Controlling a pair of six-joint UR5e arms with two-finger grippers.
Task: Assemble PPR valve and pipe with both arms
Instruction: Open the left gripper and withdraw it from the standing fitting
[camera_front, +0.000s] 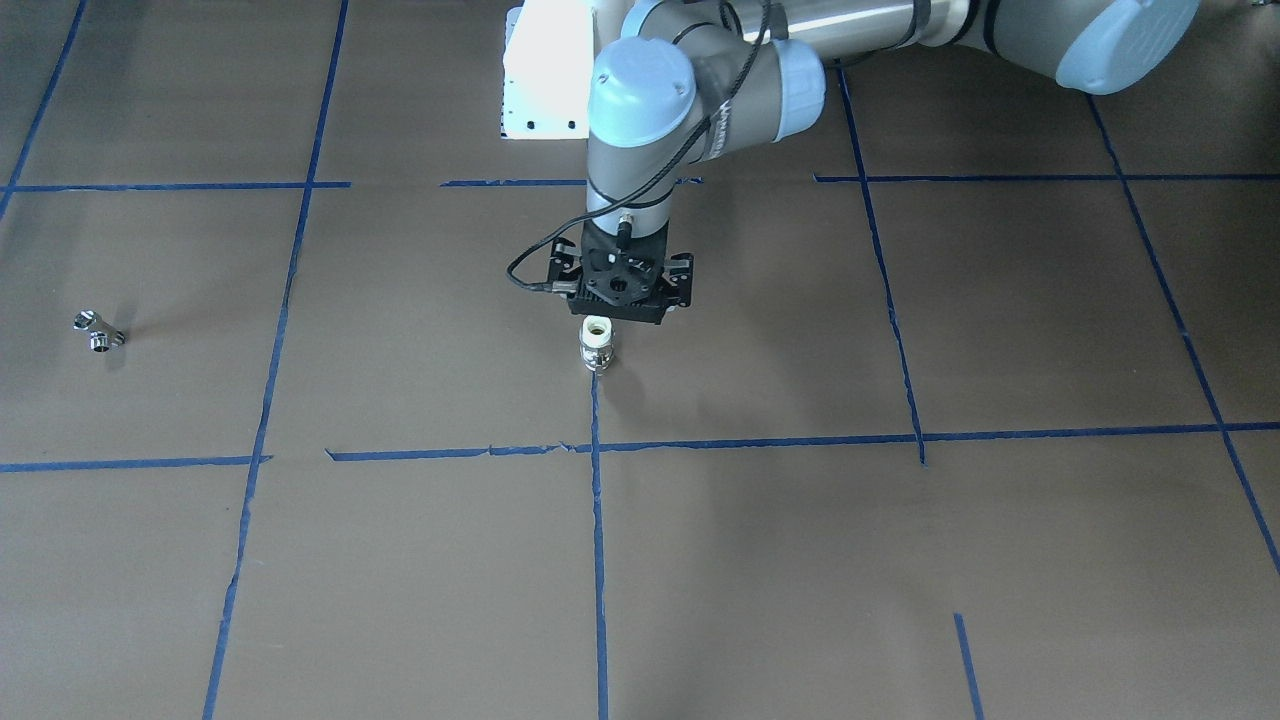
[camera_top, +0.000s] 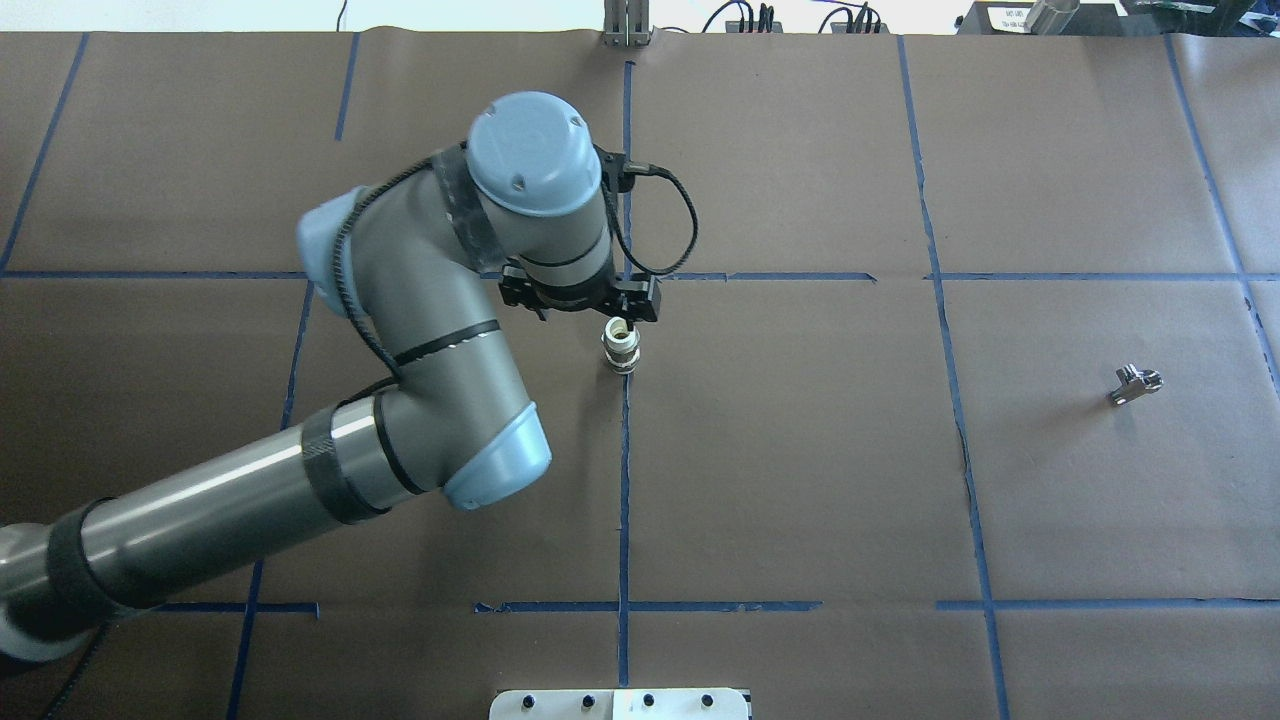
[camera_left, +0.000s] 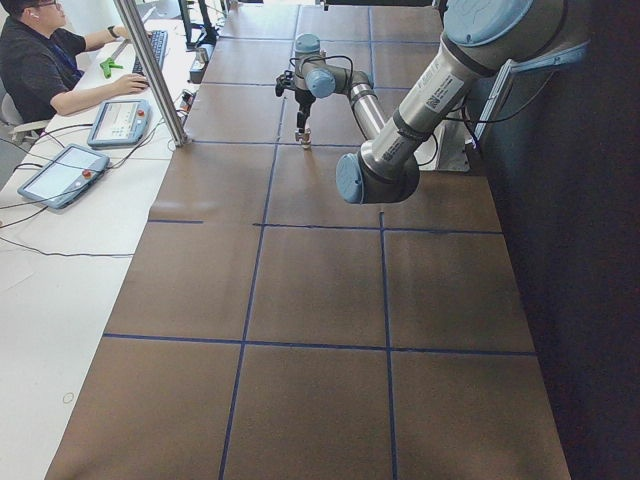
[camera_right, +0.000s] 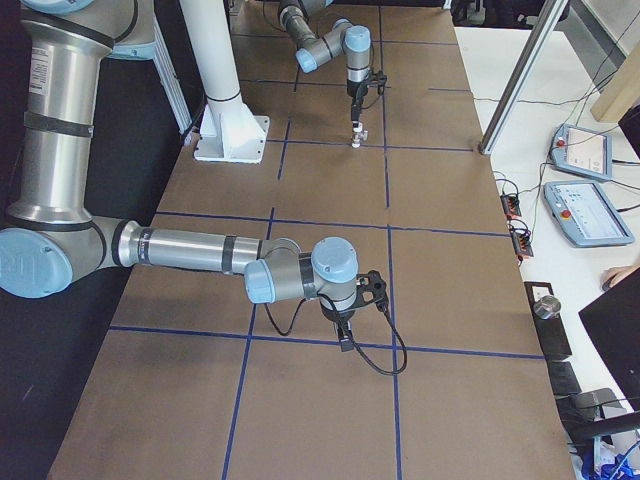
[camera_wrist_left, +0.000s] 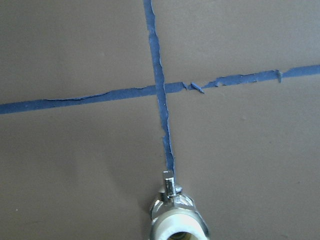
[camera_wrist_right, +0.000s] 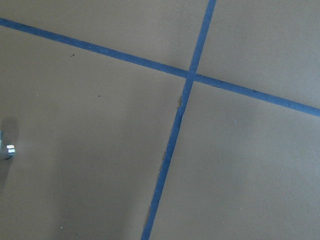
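The PPR valve (camera_front: 598, 343) stands upright on the brown paper at a blue tape line near the table's middle, white open end up; it also shows in the overhead view (camera_top: 620, 347) and at the bottom of the left wrist view (camera_wrist_left: 177, 222). My left gripper (camera_front: 618, 290) hangs just above and behind it, apart from it; I cannot tell whether its fingers are open or shut. The chrome pipe (camera_top: 1135, 383) lies alone far to my right (camera_front: 98, 333). My right gripper (camera_right: 345, 335) shows only in the exterior right view, low over the table; I cannot tell its state.
Blue tape lines grid the brown paper. The white pedestal base (camera_right: 225, 110) stands at the robot's side. An operator (camera_left: 40, 60) sits at a side desk with teach pendants (camera_left: 62, 172). A metal post (camera_left: 150, 70) rises at the table's far edge.
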